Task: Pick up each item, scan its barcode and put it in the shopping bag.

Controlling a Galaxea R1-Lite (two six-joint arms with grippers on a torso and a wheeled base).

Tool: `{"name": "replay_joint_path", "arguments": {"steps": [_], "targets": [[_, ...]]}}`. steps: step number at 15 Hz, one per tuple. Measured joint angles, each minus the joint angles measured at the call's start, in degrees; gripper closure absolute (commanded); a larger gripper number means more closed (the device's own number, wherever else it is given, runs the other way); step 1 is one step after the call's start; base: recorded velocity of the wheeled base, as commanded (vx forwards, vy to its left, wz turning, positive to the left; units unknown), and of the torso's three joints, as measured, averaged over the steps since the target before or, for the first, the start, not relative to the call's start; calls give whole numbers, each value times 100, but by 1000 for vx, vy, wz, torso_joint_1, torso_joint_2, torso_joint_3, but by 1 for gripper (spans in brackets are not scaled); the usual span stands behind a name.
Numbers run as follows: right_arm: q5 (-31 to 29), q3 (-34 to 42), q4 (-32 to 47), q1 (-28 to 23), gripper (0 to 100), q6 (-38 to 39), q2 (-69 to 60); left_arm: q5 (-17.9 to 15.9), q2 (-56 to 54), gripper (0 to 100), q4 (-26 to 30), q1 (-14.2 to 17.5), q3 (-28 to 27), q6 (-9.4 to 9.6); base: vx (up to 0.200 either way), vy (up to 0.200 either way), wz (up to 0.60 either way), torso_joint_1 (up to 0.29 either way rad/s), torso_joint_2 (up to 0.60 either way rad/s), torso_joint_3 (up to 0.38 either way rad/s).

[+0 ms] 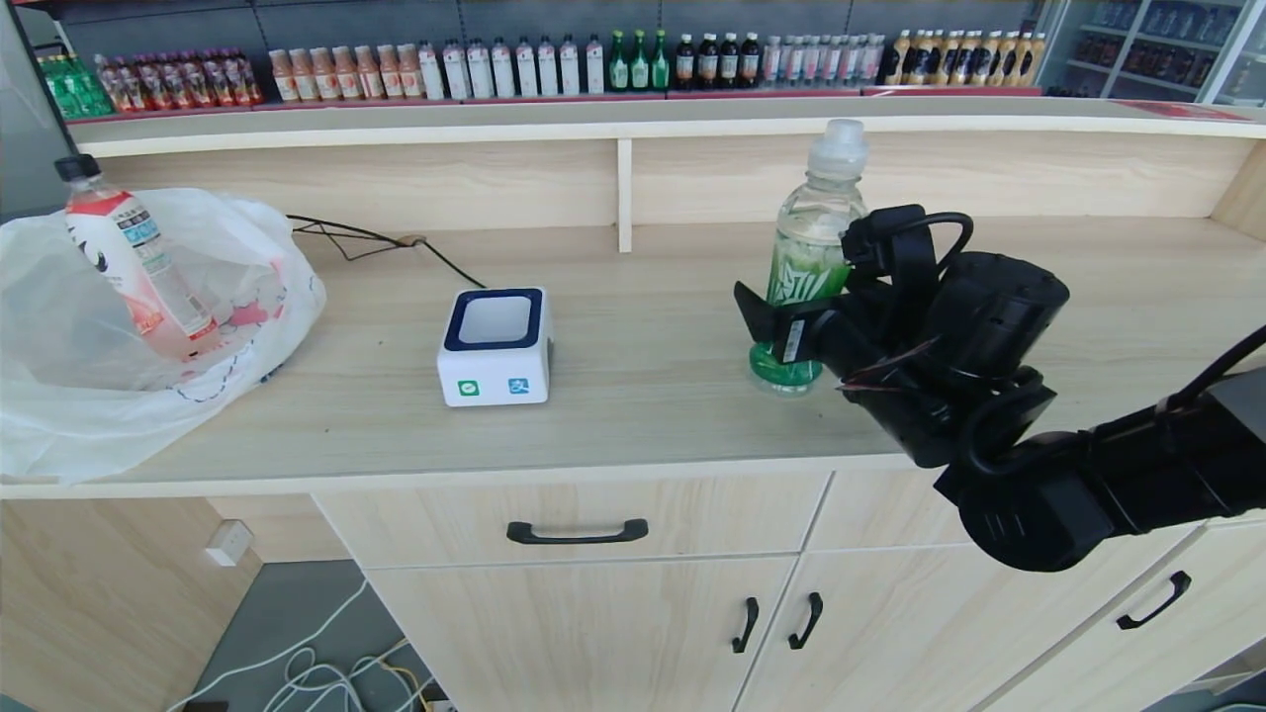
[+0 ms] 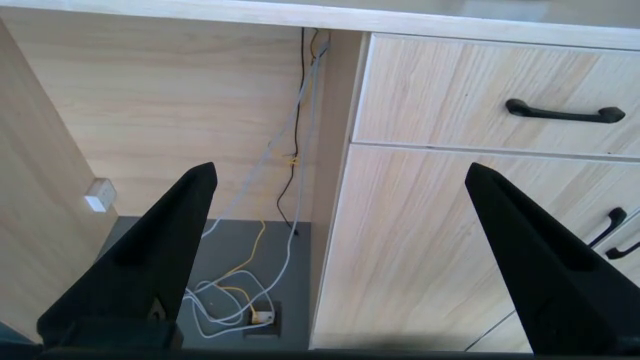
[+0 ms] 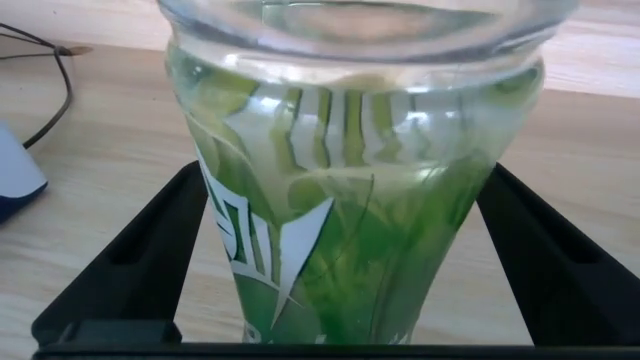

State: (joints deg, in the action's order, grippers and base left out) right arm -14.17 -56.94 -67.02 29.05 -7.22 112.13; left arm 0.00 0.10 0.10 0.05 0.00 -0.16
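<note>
A clear bottle of green drink (image 1: 811, 267) with a white cap stands upright on the wooden counter (image 1: 643, 396), right of centre. My right gripper (image 1: 806, 316) is open at its lower half, one finger on each side; up close the bottle (image 3: 350, 200) sits between the black fingers (image 3: 130, 270) of that gripper (image 3: 345, 170). The white scanner (image 1: 495, 346) with a dark-blue frame sits mid-counter, and its corner (image 3: 15, 170) shows beside the bottle. A white plastic shopping bag (image 1: 59, 396) lies at the left with a pink bottle (image 1: 129, 267) leaning in it. My left gripper (image 2: 340, 175) hangs open below the counter.
A black cable (image 1: 366, 237) runs from the scanner toward the back wall. A raised shelf with a divider (image 1: 624, 193) borders the counter's back; rows of bottles (image 1: 593, 64) line the wall behind. Cabinet drawers and doors with black handles (image 2: 565, 112) are below, with loose cables (image 2: 240, 300) on the floor.
</note>
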Motion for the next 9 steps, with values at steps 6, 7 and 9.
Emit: {"name": "replay_joint_path", "arguments": {"steps": [6,7,9], "targets": [[7,-55,-1,9,0,2,30,0,0,0,0,2,0,0,0,0,0,0,0,0],[10,-59,-1,7,0,2,33,0,0,0,0,2,0,0,0,0,0,0,0,0],[38,-59,-4,2,0,0,33,0,0,0,-2,2,0,0,0,0,0,0,0,0]]}}
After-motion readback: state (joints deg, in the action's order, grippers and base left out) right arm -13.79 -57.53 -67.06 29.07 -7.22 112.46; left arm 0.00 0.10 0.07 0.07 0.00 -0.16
